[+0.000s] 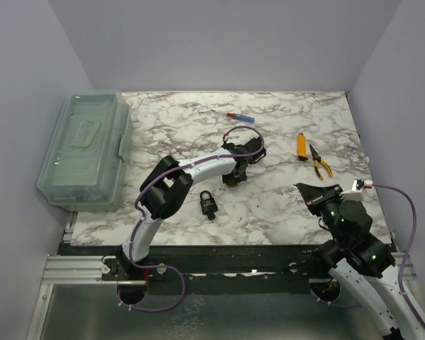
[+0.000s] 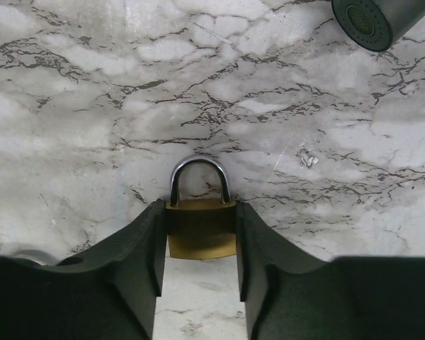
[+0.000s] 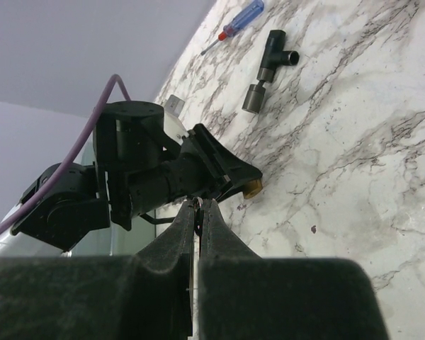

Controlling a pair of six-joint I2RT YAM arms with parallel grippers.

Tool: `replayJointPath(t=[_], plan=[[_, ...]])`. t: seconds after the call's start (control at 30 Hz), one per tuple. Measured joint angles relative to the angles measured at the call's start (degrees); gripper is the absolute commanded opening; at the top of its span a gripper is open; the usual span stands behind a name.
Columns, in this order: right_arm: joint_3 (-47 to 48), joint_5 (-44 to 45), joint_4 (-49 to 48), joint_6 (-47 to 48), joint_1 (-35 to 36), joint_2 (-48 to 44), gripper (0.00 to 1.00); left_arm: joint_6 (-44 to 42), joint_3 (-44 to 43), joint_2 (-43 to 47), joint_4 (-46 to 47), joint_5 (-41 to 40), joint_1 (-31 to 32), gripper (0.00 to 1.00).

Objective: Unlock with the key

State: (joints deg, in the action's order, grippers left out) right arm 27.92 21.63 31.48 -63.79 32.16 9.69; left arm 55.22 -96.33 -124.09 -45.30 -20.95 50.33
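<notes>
A brass padlock (image 2: 200, 230) with a silver shackle (image 2: 198, 170) lies on the marble table, its body clamped between my left gripper's (image 2: 200, 211) black fingers. In the top view the left gripper (image 1: 231, 176) is at the table's middle. The right wrist view shows the padlock's brass corner (image 3: 253, 188) poking out of the left gripper (image 3: 223, 173). My right gripper (image 3: 200, 205) is shut on a thin key (image 3: 198, 212); only a sliver of it shows between the fingers. In the top view the right gripper (image 1: 313, 193) hangs to the right of the lock, apart from it.
A black padlock (image 1: 208, 204) lies near the left arm's elbow. A black T-shaped fitting (image 3: 269, 65) and a blue-handled screwdriver (image 1: 239, 117) lie behind the left gripper. An orange knife (image 1: 301, 144) and yellow pliers (image 1: 320, 161) lie far right. A clear plastic box (image 1: 85, 149) stands left.
</notes>
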Motion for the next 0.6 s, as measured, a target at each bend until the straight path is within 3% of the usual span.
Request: replayJointPath(t=[0.27, 0.6], plan=[[0.0, 0.1, 1.4, 0.3, 0.0, -0.5, 0.00, -0.2, -0.7, -0.3, -0.2, -0.1, 0.4, 0.00], [-1.4, -0.8, -3.0, 9.3, 0.0, -1.2, 0.00, 2.6, 7.6, 5.3, 5.2, 2.3, -0.1, 0.00]])
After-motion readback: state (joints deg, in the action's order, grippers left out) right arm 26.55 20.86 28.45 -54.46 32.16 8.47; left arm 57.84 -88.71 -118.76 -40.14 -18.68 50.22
